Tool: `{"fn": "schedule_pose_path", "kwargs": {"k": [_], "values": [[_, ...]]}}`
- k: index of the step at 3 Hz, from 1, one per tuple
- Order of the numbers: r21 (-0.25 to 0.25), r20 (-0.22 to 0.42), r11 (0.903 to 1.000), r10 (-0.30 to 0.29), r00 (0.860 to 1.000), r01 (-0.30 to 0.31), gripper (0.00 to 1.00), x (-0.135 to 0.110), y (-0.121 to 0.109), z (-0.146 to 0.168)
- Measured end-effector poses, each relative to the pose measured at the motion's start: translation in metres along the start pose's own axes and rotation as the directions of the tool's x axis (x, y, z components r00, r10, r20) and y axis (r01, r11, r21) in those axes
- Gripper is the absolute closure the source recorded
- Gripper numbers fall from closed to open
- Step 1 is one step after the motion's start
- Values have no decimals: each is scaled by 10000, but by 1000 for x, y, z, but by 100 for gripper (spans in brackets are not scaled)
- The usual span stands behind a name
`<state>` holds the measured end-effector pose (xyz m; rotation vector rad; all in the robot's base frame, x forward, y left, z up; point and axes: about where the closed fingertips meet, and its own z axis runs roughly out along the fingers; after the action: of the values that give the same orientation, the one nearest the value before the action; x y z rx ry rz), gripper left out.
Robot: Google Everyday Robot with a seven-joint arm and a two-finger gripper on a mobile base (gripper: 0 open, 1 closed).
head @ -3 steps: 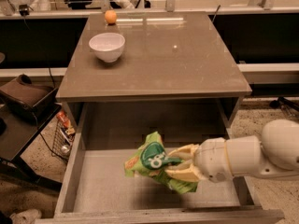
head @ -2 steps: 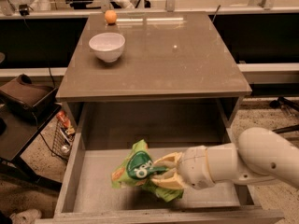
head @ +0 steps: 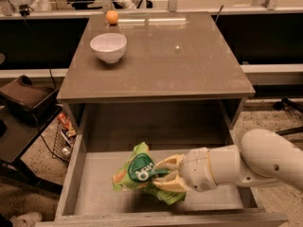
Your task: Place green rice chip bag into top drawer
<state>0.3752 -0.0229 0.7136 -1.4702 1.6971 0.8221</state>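
Note:
The green rice chip bag [head: 135,171] is crumpled, with a dark green oval logo and an orange patch. It is inside the open top drawer [head: 94,197], left of its middle. My gripper [head: 163,175] reaches in from the right on a white arm and is opening at the bag, fingers [head: 169,163] above and below its right end. I cannot tell if the bag touches the drawer's pale-grey bottom.
A white bowl [head: 108,47] and an orange ball [head: 112,17] sit on the grey table top [head: 189,65] at the back left. A dark chair [head: 23,98] and a wire basket [head: 64,136] stand left of the table.
My gripper has carried the bag leftward and a little lower inside the drawer. The bowl and ball have not moved.

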Motion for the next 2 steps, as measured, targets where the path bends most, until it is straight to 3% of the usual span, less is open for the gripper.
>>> {"fn": "schedule_pose_path", "kwargs": {"k": [2], "values": [[-55,-15,10000,-39,10000,39,12,-1,1,2]]}}
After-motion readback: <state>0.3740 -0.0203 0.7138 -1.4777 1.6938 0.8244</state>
